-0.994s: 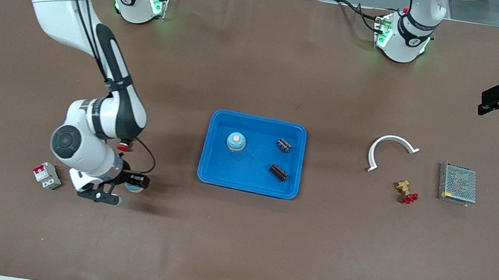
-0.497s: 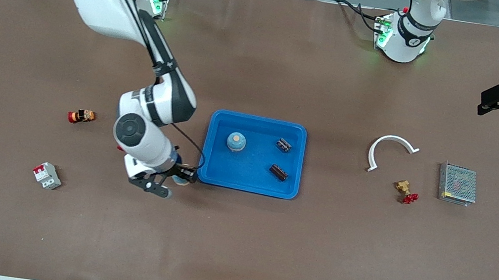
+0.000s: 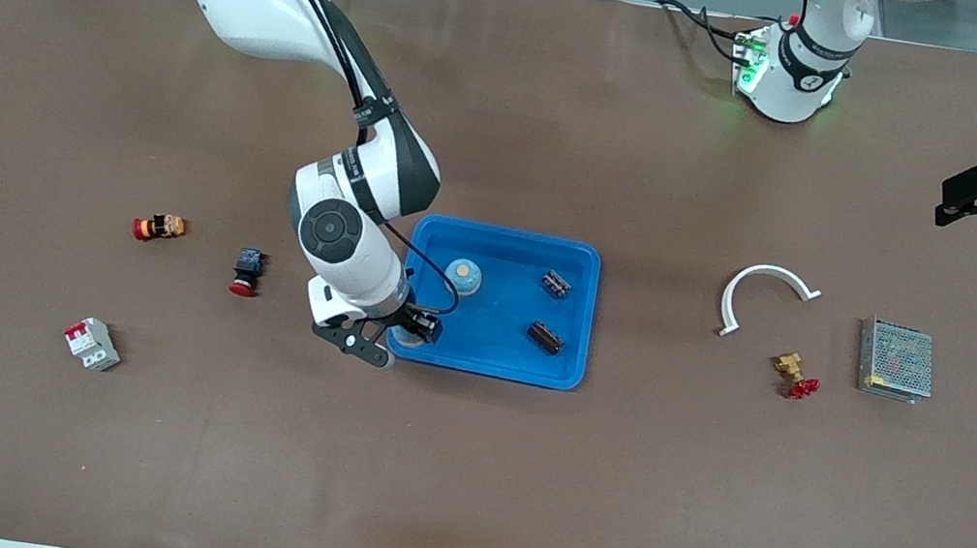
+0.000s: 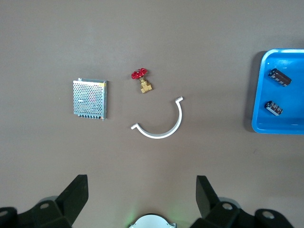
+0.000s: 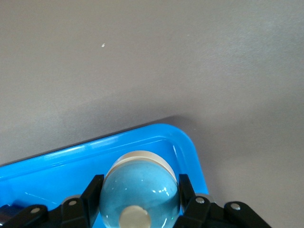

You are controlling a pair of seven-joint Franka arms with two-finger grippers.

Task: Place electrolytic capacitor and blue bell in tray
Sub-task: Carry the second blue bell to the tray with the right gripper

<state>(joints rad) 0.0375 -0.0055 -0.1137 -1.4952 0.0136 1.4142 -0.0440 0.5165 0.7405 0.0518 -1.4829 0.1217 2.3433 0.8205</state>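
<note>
Two electrolytic capacitors (image 3: pixel 555 284) (image 3: pixel 545 337) and one blue bell (image 3: pixel 463 276) already lie in the tray (image 3: pixel 485 359), and the right gripper (image 3: pixel 407 332), its fingers pinching a second blue bell (image 5: pixel 140 190), hangs over the tray's corner nearest the right arm's end, so only the release seems left. Off at the left arm's end, the left gripper (image 4: pixel 141 202) waits with fingers spread over bare brown table (image 3: pixel 455 484) near a white curved clip (image 3: pixel 767 297), a brass valve (image 3: pixel 796 376) and a mesh box (image 3: pixel 896 360).

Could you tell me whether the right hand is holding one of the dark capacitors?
No, the right hand is closed on a blue bell over the tray corner.
</note>
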